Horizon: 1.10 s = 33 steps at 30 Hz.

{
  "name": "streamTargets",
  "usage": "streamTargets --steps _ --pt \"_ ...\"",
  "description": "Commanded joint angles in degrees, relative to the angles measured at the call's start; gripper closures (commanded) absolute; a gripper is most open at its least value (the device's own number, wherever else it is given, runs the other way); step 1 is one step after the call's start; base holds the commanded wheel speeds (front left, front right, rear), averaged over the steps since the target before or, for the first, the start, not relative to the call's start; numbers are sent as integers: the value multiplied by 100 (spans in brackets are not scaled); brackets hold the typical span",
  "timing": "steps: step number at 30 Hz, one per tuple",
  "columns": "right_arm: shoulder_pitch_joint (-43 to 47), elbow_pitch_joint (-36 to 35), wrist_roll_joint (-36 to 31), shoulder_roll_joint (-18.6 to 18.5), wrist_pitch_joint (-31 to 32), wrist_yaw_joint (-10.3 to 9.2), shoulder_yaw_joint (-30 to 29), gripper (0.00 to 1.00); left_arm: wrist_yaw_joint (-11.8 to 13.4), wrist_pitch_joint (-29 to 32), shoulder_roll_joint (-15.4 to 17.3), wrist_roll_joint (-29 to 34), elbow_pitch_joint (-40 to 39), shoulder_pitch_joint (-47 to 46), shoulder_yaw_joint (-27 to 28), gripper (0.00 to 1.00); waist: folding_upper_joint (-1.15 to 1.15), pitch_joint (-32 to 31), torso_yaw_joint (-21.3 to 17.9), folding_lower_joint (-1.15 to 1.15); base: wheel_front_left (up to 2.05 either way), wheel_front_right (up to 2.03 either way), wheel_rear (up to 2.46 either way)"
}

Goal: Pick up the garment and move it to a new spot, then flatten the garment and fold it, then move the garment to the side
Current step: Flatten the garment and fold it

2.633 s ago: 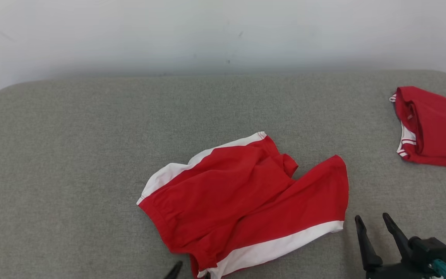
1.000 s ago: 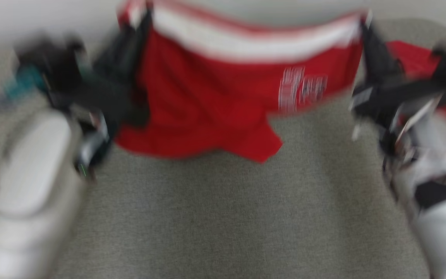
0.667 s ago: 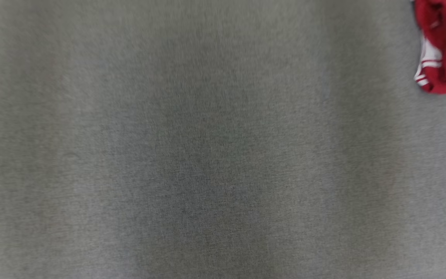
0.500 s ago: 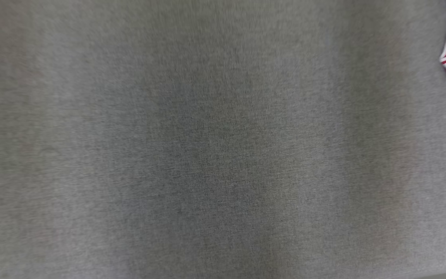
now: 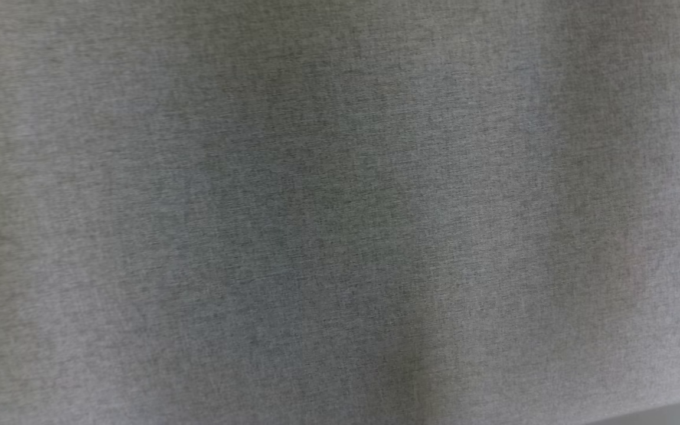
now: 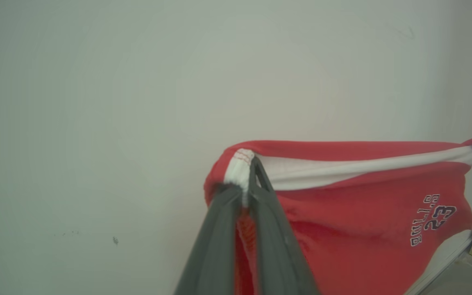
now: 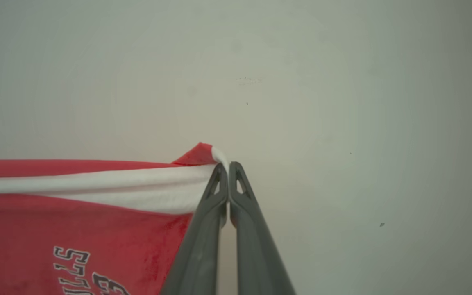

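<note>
Before the wall [image 6: 96,102] | left gripper [image 6: 243,180] pinches garment [image 6: 342,229] corner | right gripper [image 7: 228,166] pinches opposite corner | garment stretched between

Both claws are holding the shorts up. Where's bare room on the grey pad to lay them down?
In the head view, the grey pad is bare fabric from left to right, bordered by a darker strip at the lower right, likely its edge. Nothing crowds it there. The red shorts hang stretched between the left claw and right claw, against the wall.
</note>
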Motion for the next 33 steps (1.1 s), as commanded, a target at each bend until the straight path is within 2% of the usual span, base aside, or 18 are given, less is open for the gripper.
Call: streamTargets --steps 1,15,19,25,30,33 --pt "-74 64 10 -94 -57 -29 4 100 24 -59 110 -66 56 -119 -26 100 -2 42 -44 -1 0 0 0" --pt "-343 573 147 -119 -347 -28 442 100 23 -343 151 -637 332 -373 -661 100 -2 89 -27 -1 0 0 0" --pt "-210 609 233 -29 -479 -28 611 100 22 -492 201 -868 331 -169 -792 100 -2 -4 -26 -1 0 0 0" --pt "777 143 660 150 -794 -23 1190 100 22 -942 432 -1385 -133 813 -966 100 -2 -524 -32 -1 0 0 0" --pt "2270 -670 1267 181 -921 -23 1821 100 18 -1173 866 -1683 -954 2337 -1084 100 -2 -1153 -43 -1 0 0 0" --pt "3292 -1325 1587 29 -985 -23 2093 100 90 -1214 1123 -1739 -1650 3348 -811 100 -2 -1526 -64 -1 0 0 0"
